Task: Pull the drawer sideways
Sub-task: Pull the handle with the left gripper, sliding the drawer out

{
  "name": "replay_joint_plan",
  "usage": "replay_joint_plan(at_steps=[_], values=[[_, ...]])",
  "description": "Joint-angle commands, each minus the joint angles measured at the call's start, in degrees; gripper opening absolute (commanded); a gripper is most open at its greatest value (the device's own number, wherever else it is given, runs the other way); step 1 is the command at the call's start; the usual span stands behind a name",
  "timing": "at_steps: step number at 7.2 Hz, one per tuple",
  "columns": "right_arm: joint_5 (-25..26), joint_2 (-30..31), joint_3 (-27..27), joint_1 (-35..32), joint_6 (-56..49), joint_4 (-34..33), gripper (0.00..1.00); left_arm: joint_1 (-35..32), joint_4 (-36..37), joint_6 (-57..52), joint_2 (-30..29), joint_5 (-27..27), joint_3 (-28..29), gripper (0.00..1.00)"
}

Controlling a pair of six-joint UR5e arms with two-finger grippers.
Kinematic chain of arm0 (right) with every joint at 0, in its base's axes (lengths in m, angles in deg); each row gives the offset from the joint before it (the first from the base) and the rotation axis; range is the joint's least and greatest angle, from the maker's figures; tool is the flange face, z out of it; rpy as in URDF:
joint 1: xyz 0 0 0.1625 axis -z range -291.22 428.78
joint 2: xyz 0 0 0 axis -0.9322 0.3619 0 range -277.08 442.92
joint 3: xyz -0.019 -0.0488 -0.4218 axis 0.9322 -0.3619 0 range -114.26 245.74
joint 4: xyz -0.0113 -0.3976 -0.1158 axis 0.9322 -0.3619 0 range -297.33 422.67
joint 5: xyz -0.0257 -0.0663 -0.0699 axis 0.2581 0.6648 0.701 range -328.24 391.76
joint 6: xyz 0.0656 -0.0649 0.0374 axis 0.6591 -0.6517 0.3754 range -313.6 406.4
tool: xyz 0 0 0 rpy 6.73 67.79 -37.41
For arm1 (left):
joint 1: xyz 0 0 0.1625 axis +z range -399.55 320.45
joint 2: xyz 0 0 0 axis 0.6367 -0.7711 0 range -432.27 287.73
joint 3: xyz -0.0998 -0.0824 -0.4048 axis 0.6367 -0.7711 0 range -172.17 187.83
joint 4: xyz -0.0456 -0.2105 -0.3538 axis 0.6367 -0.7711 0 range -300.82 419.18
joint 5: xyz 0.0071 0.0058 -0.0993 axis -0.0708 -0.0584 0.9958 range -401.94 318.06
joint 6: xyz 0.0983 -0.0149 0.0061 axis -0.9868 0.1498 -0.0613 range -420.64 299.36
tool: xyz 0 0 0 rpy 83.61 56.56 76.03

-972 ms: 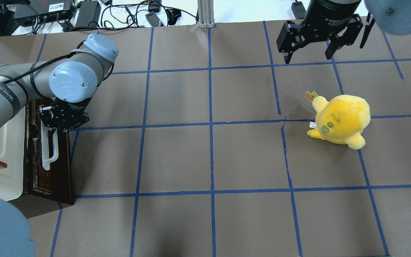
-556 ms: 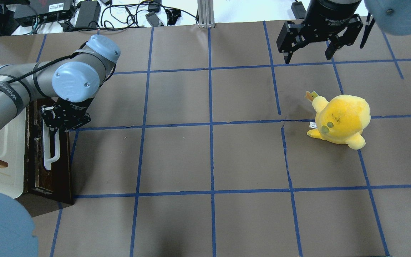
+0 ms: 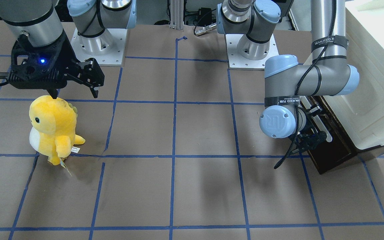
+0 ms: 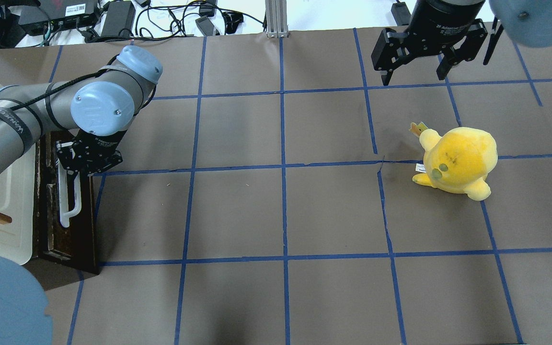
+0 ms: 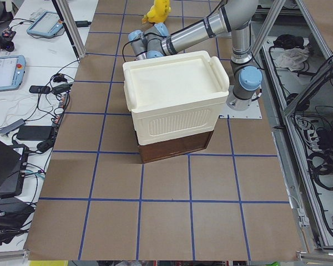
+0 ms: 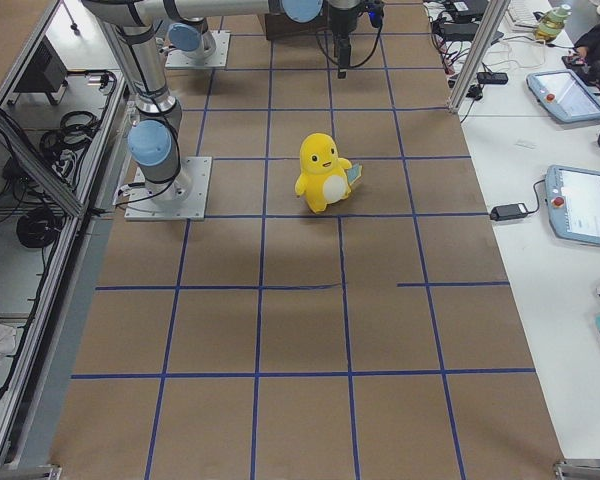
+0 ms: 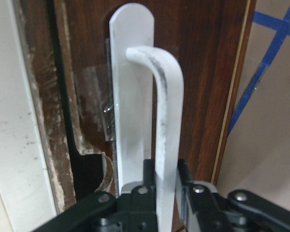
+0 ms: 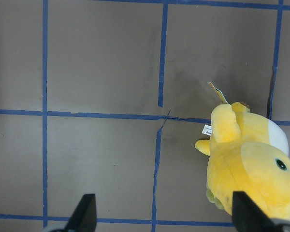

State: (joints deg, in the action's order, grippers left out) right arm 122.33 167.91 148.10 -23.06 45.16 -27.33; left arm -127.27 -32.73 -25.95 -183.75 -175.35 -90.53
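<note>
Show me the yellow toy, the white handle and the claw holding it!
yellow toy [image 4: 460,155]: overhead view, top of its head.
white handle [image 7: 168,116]: left wrist view, the curved bar.
left gripper [image 7: 165,176]: left wrist view, between its fingertips.

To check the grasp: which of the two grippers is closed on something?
The left gripper, shut on the white handle of the drawer; the right gripper is open, holding nothing.

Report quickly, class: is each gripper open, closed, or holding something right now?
The left gripper is closed on the white bar handle of the drawer.
The right gripper is open, holding nothing.
</note>
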Motion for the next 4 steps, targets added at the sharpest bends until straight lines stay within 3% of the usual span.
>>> replay_joint_plan(at_steps=[1,4], values=[[0.0,0.0,0.0,0.0,0.0,0.0,1.0,-0.1,-0.8,0.4,-0.1,0.0,0.7,0.02],[0.0,0.0,0.0,0.0,0.0,0.0,1.0,-0.7,-1.3,1.7,-0.2,0.1,0.7,0.02]])
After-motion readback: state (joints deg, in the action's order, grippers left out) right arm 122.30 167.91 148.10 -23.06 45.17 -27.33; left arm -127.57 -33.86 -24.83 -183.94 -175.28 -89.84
